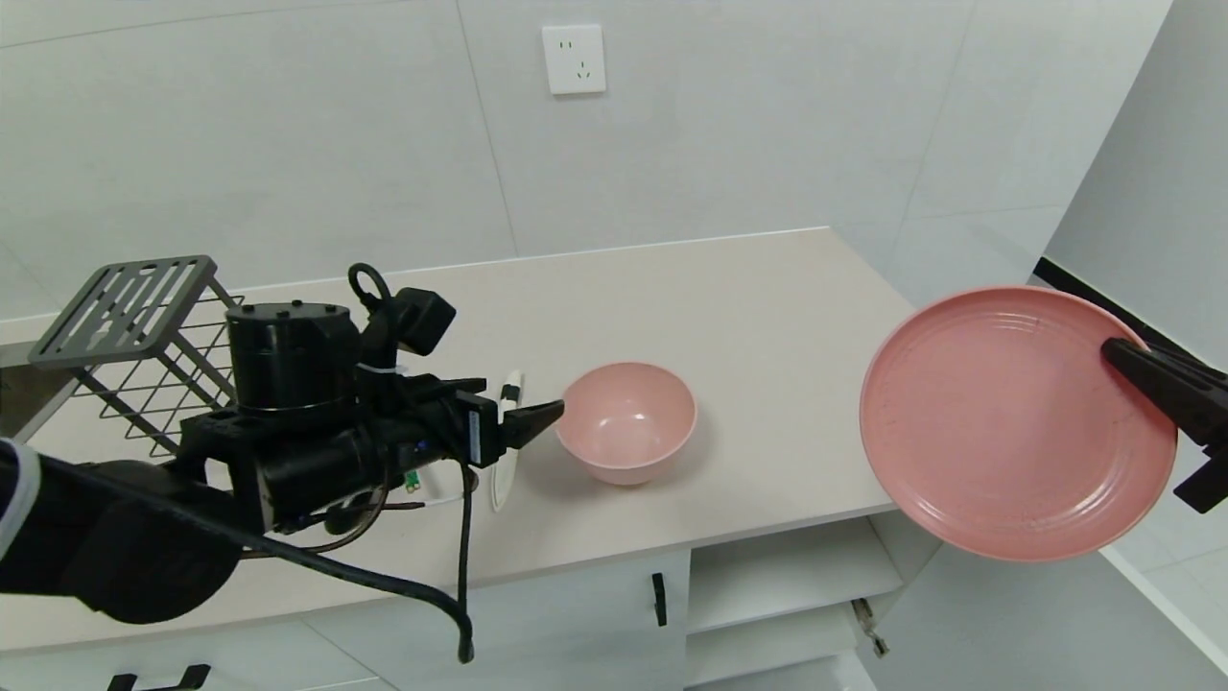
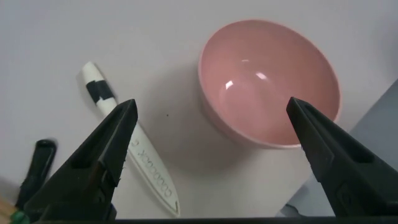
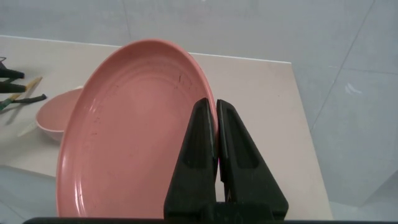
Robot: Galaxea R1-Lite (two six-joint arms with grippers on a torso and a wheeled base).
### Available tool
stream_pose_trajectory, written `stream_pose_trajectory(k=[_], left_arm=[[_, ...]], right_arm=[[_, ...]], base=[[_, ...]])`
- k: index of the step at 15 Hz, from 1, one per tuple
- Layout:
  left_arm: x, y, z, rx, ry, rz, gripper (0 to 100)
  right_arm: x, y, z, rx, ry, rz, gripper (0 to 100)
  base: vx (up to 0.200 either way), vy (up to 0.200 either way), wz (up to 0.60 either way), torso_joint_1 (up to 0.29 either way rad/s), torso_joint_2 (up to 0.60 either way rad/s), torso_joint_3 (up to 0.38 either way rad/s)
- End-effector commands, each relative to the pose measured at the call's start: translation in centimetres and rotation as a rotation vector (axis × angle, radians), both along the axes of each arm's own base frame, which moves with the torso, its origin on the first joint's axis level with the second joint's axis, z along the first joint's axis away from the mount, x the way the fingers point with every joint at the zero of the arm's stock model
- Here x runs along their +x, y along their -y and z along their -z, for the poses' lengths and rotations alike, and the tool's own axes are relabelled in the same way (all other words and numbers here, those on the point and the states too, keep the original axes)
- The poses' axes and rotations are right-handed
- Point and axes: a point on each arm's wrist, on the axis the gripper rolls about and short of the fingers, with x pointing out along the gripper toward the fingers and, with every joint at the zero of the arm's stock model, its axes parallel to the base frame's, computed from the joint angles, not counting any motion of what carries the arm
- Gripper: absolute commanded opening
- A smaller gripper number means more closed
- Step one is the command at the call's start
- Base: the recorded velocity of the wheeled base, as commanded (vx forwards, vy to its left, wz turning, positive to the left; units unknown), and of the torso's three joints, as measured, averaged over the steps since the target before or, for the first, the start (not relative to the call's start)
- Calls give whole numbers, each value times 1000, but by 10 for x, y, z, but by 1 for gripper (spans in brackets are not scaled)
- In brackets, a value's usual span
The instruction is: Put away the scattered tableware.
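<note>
Bowl (image 1: pixel 626 422) on counter (image 1: pixel 767 317): splayed left gripper (image 1: pixel 532 420), white utensil (image 1: pixel 506 470) at nine o'clock, rack (image 1: pixel 125 307) beyond; right gripper (image 3: pixel 216 102) clenching plate (image 1: pixel 1007 422) at three.

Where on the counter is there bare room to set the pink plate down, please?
Bare counter runs from the pink bowl back to the wall and across to the right end. The left is crowded: white utensil beside the bowl, open left gripper over it, wire rack farther left.
</note>
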Motion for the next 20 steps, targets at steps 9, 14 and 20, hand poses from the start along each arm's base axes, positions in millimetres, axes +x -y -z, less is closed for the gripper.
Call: stream_pose_trajectory(k=[9,14,20], left_arm=[[34,23,19,13,-69,19,100],[47,32,34,13,-105,21,100],[48,43,43,22,-122,47,100]], right_arm=[[3,0,9,-6,-43,-2,0],[4,0,6,-5,-32,-2,0],[3,0,6,-4,-31,-2,0]], base=[[0,0,0,0,0,0],[0,0,0,0,0,0],[0,0,0,0,0,0]])
